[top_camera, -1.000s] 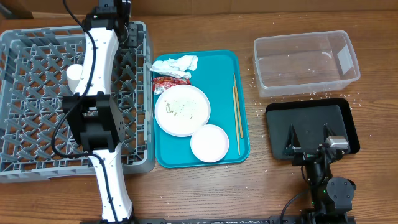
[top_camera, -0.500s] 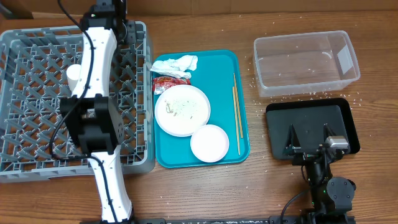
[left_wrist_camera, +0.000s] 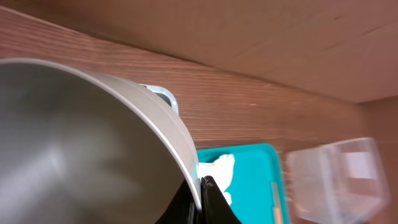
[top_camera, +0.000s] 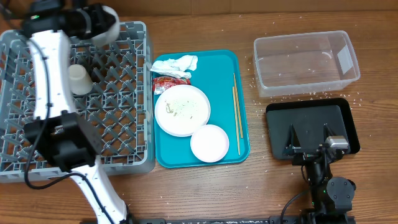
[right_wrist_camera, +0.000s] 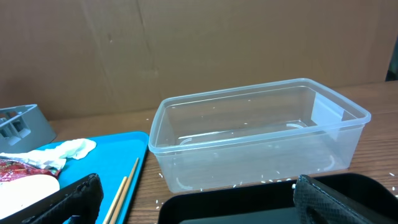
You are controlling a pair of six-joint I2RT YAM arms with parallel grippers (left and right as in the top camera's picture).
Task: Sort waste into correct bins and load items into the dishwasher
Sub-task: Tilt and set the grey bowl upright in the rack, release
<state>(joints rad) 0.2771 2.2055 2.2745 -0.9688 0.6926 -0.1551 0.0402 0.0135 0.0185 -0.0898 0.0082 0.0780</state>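
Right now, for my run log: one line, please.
left hand: shut on cup, at rack's far edge | right hand: open, over black tray

This looks like a robotics lab bench dressed up as a canteen dish station, not a real kitchen. Two robot arms, a white left arm and a black right arm, rise from the near edge of a wood-grain table. Plain brown cardboard sheets stand behind it as a backdrop. The props are catering ware: a grey commercial dish rack, a teal serving tray, a clear plastic tub and a black tray. What lies beyond the cardboard cannot be seen.
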